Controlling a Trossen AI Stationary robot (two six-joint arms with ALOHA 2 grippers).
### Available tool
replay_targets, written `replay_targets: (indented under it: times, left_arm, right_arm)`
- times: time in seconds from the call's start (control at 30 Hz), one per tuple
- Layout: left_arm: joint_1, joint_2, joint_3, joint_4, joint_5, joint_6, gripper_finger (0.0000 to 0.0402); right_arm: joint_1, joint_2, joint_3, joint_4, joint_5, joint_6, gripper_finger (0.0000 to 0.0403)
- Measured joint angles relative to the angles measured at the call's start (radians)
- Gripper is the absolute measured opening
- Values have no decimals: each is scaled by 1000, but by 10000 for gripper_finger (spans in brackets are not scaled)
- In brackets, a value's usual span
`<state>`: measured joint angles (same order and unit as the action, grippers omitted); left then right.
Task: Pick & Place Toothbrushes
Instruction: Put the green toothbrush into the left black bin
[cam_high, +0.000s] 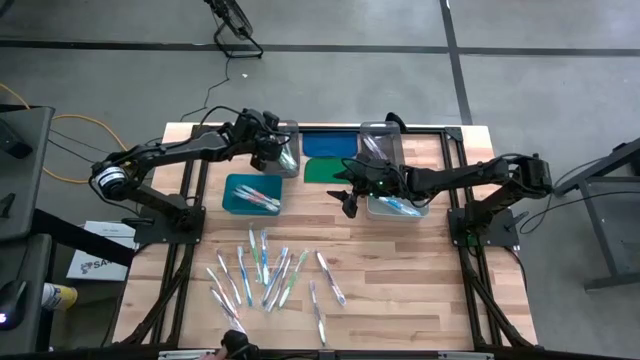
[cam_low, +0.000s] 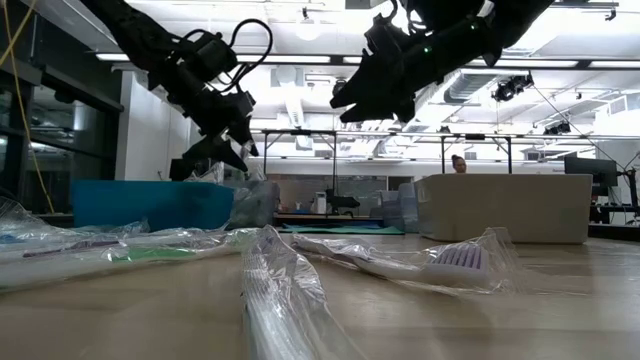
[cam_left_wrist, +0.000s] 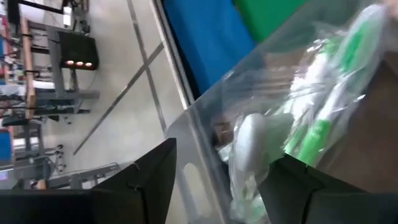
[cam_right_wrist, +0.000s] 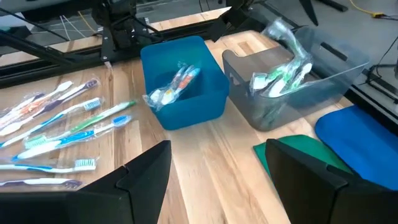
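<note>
Many wrapped toothbrushes (cam_high: 270, 275) lie loose on the near half of the wooden table. My left gripper (cam_left_wrist: 225, 152) hangs open over the clear bin (cam_high: 288, 160) at the far left. Wrapped toothbrushes with green and white parts (cam_left_wrist: 323, 118) lie in that bin, just beyond the fingers. A teal bin (cam_right_wrist: 183, 74) beside it holds a few wrapped toothbrushes. My right gripper (cam_right_wrist: 217, 155) is open and holds nothing. It hangs above the table's middle (cam_high: 348, 200), beside the green lid (cam_high: 325, 170).
A flat blue lid (cam_high: 330, 143) and the green lid lie between the bins at the far middle. One more clear bin and an opaque whitish-grey bin stand under and beside my right arm. Bare wood lies between the bins and the loose toothbrushes.
</note>
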<state>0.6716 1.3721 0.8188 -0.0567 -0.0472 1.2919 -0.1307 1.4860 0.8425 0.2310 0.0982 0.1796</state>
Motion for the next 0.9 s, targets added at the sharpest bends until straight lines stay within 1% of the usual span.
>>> replay_targets:
  times: [0.1, 0.2, 0.5, 0.6, 0.73, 0.9]
  left_arm:
    - [-1, 0, 0, 8, 3, -18, 201]
    - [0, 0, 0, 4, 2, -22, 211]
    - [-5, 0, 0, 2, -4, -41, 282]
    - [-6, 0, 2, 10, -5, -55, 299]
    - [-4, 6, 44, -16, -8, -93, 303]
    - [-4, 15, 88, -109, 3, -110, 303]
  right_arm:
    - [0, 0, 0, 0, 0, 0, 254]
    - [6, 0, 0, -1, 1, 4, 254]
    - [35, 0, 0, -16, 2, 4, 254]
    - [35, 0, 0, -16, 5, 7, 254]
    - [35, 0, 0, -15, 8, 8, 254]
    - [35, 0, 0, -15, 8, 16, 254]
